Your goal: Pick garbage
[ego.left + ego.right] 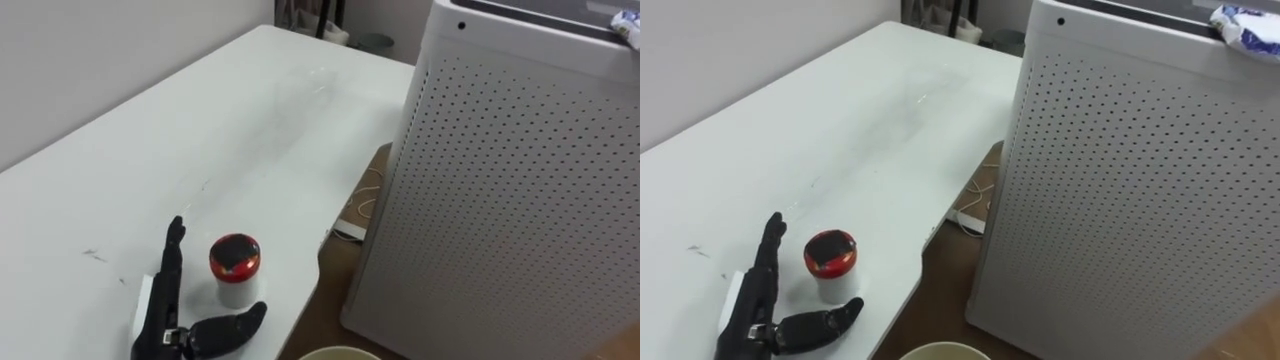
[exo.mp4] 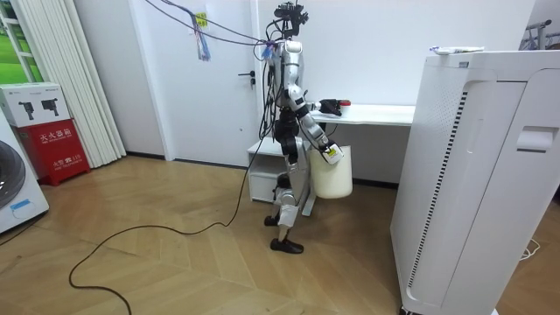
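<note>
Below, we see a white counter (image 1: pixel 200 130). Our left hand (image 1: pixel 158 312) lies flat near its front edge. The hand is open, with its dark fingers straight and pointing away and the thumb spread out to the right. A small white cup with a red lid (image 1: pixel 235 268), the garbage, stands upright between fingers and thumb, just beside both. A tall white perforated cabinet (image 1: pixel 520 200) stands to the right. In the room view our right hand (image 2: pixel 329 154) sits low against a white bucket (image 2: pixel 332 175); we cannot tell its grip.
</note>
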